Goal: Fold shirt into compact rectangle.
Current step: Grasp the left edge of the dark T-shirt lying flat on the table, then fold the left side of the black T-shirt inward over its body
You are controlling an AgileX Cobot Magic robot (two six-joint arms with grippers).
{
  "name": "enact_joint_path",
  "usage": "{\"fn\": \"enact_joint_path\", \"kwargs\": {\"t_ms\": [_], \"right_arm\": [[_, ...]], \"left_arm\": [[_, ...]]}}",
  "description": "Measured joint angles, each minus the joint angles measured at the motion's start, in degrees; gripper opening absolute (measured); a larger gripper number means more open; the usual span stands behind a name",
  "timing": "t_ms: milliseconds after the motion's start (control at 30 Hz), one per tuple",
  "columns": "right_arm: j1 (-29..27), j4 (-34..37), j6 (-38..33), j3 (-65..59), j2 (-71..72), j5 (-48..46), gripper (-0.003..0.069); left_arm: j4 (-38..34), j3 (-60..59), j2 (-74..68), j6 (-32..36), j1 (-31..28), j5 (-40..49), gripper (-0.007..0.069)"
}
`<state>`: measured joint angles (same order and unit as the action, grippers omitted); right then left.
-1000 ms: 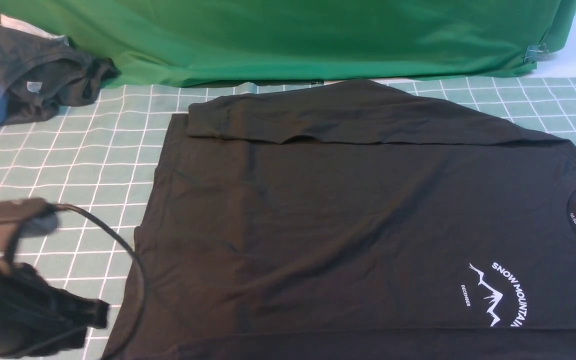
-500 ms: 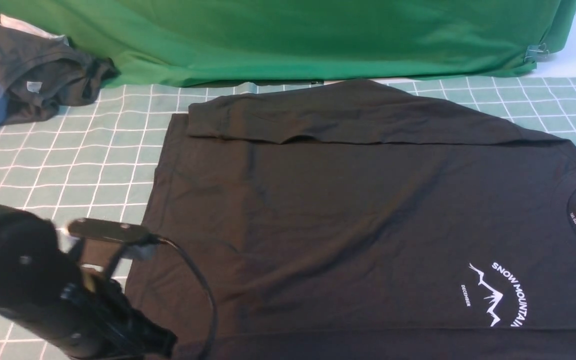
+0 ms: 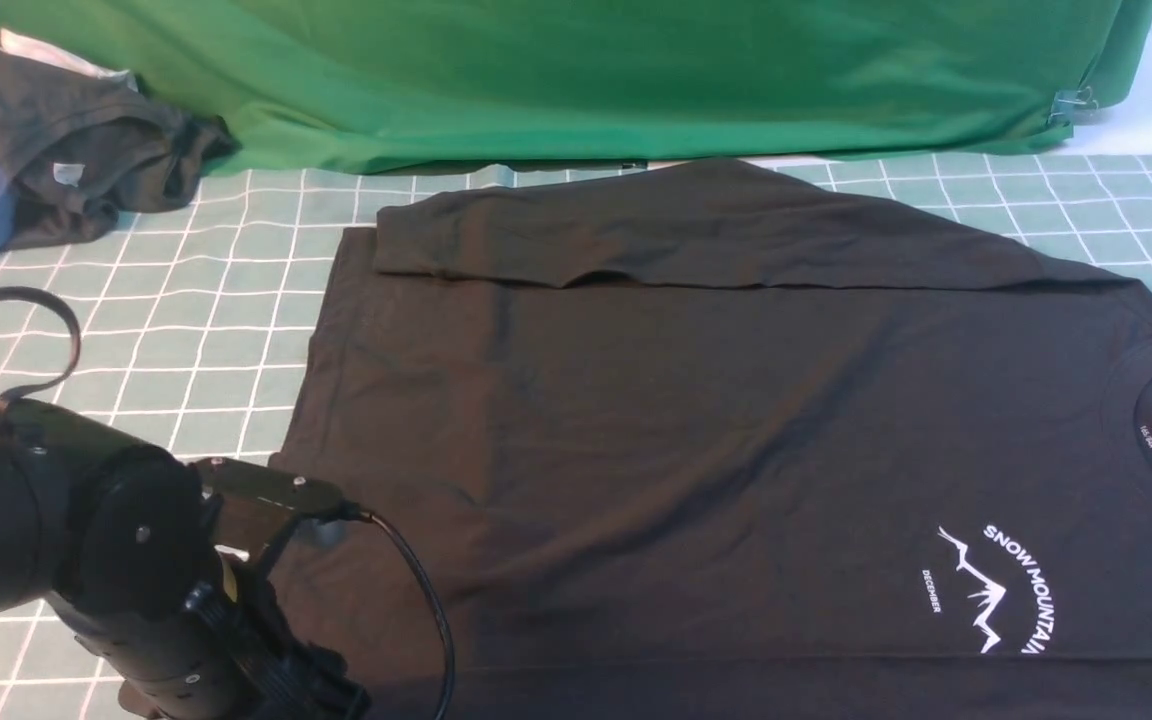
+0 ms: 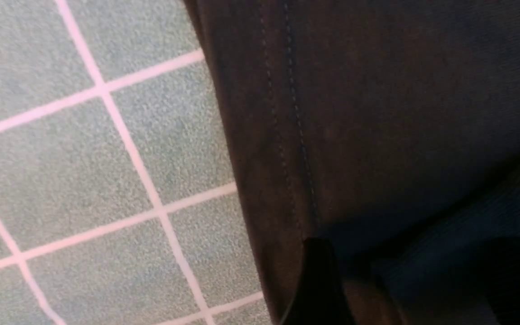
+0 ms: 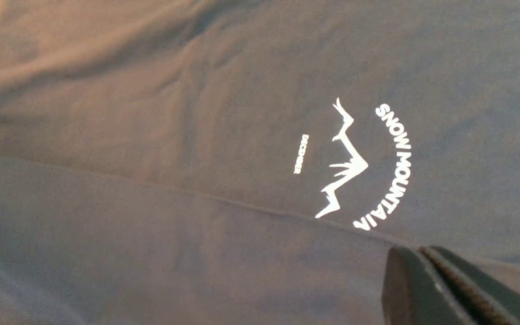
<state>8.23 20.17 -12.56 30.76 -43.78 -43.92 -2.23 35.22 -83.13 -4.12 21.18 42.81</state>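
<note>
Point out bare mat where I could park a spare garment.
Bare checked mat between the clothes pile and the shirt; smaller strip far right, between green backdrop and shirt shoulder. Crowded: near left under the left arm; shirt fills the middle.

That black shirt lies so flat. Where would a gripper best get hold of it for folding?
Probably the stitched hem, at its near corner, coming from the robot's left over the checked mat. The shirt lies flat with nothing raised mid-body, but this edge is free to pinch; the left gripper hangs there, jaws apart.
</note>
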Motion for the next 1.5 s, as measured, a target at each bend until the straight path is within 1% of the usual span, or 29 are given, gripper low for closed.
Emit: {"fn": "enact_joint_path", "kwargs": {"t_ms": [100, 233, 333, 367, 400, 467, 700, 833, 1133, 1167, 1200, 1333, 1500], "right_arm": [[0.00, 0.13, 0.00, 0.00, 0.00, 0.54, 0.0020], [0.00, 0.18, -0.13, 0.00, 0.00, 0.94, 0.0020], [0.00, 0.20, -0.13, 0.00, 0.00, 0.94, 0.0020], [0.00, 0.20, -0.13, 0.00, 0.00, 0.96, 0.0020], [0.00, 0.20, -0.13, 0.00, 0.00, 1.25, 0.0020], [0.00, 0.25, -0.13, 0.00, 0.00, 1.44, 0.0020], [0.00, 0.25, -0.64, 0.00, 0.00, 1.49, 0.0023], [0.00, 0.25, -1.39, 0.00, 0.00, 1.54, 0.0027], [0.00, 0.25, -1.46, 0.00, 0.00, 2.77, 0.0038], [0.00, 0.25, -1.46, 0.00, 0.00, 2.86, 0.0038], [0.00, 0.25, -1.46, 0.00, 0.00, 3.07, 0.0039], [0.00, 0.25, -1.46, 0.00, 0.00, 3.49, 0.0040], [0.00, 0.31, -1.46, 0.00, 0.00, 4.43, 0.0045]], "left_arm": [[-0.39, 0.00, -0.84, 0.34, 0.00, 0.00, 0.0413], [-1.39, 0.06, -1.94, 3.15, 0.00, -0.01, 0.0284], [-1.51, 0.89, -1.95, 4.12, 0.00, 1.47, 0.0155], [-1.51, 1.00, -1.95, 4.12, 0.00, 1.83, 0.0135], [-1.30, 2.14, -2.00, 4.92, 0.00, 3.40, 0.0064], [-1.17, 3.53, -2.00, 5.45, 0.00, 5.21, 0.0022], [-1.00, 8.00, -2.00, 5.82, 0.00, 9.28, 0.0003], [1.92, 11.98, -2.00, 5.37, 0.00, 10.71, 0.0003], [9.11, 26.69, -2.06, 4.12, 0.00, 13.28, 0.0003], [9.11, 26.69, -2.06, 4.12, 0.00, 13.28, 0.0003], [9.71, 29.56, -2.06, 4.12, 0.00, 13.28, 0.0003], [9.84, 34.83, -2.71, 4.94, 0.00, 13.28, 0.0003], [11.34, 40.06, -6.98, 6.01, 0.00, 13.28, 0.0003]]}}
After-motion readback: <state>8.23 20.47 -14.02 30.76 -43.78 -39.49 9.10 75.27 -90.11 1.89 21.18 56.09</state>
